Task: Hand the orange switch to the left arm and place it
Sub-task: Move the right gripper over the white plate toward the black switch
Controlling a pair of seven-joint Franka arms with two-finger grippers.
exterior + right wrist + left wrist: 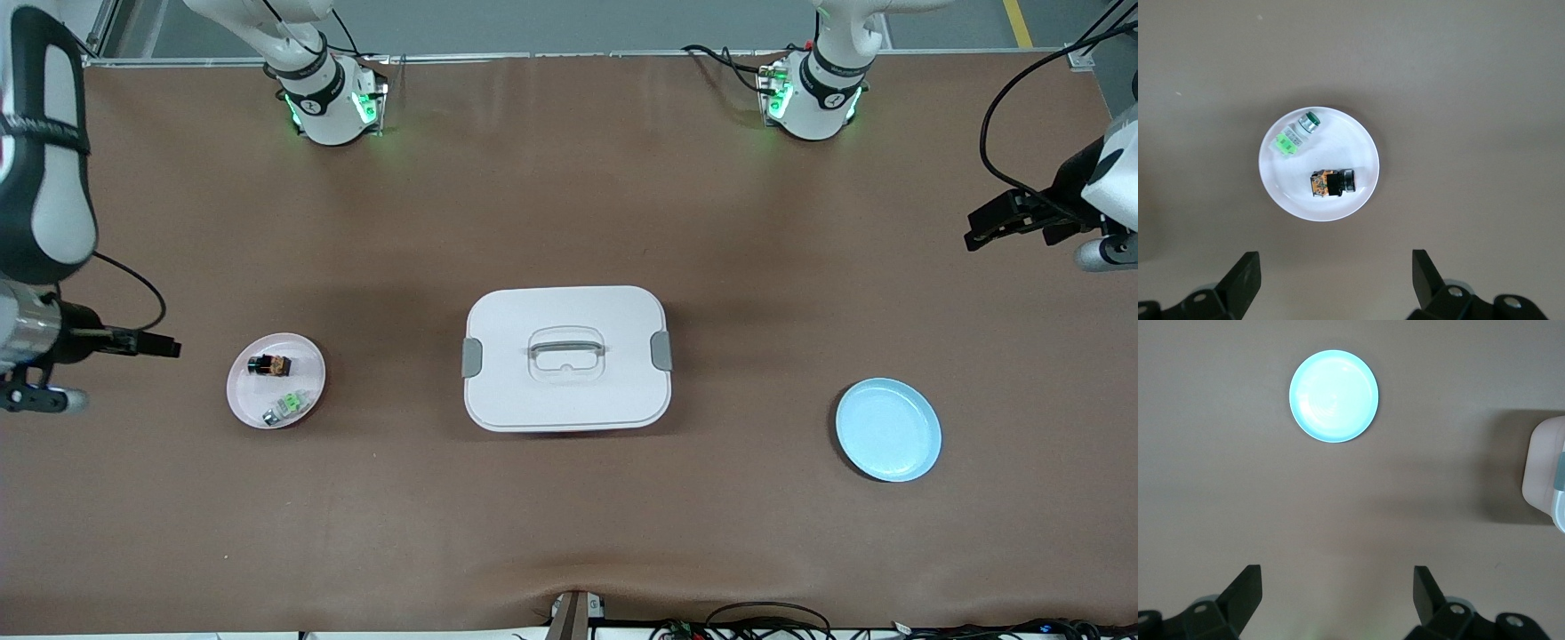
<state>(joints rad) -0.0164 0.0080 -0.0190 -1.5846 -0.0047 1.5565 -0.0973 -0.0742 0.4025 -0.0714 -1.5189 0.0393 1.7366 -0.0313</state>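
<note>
orange switch [270, 364]: on pink plate [244, 404] beside green part [288, 405], awaiting pickup
box [566, 357]: mid-surface (the obstacle)
right tool [1331, 277]: spread, above plate
left tool [1337, 590]: spread, waiting near blue plate [888, 429]

matt brown table cover [569, 204], seemingly glossy plastic box [566, 307]

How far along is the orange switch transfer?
Nothing done yet: the small black orange-ended switch lies on the round pink plate beside a green part. In hand: nothing; right gripper and left gripper are open, up over bare table. Left: pick, handover clear of the white lidded box, place, presumably on the blue plate.
</note>
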